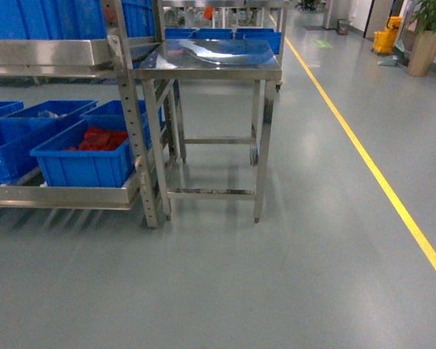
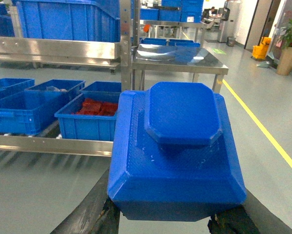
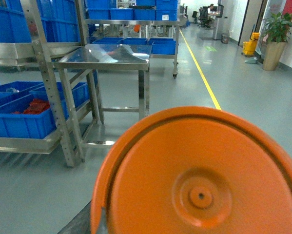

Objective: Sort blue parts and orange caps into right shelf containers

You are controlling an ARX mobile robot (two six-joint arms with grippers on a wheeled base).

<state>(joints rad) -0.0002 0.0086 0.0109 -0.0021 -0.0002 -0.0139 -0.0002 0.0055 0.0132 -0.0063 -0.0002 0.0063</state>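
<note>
We're carrying a blue part pinched in the left claw & an orange cap pinched in the right, approaching the crate for sorting.

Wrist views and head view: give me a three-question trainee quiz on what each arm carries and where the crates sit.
1. True or false: the left gripper holds an orange cap.
2. What fills the right wrist view? A) blue part B) orange cap C) steel table
3. Fill in: the crate holding red pieces sits on the shelf's ____ level.

Key: 1 false, it holds a blue part; 2 B; 3 bottom.
</note>
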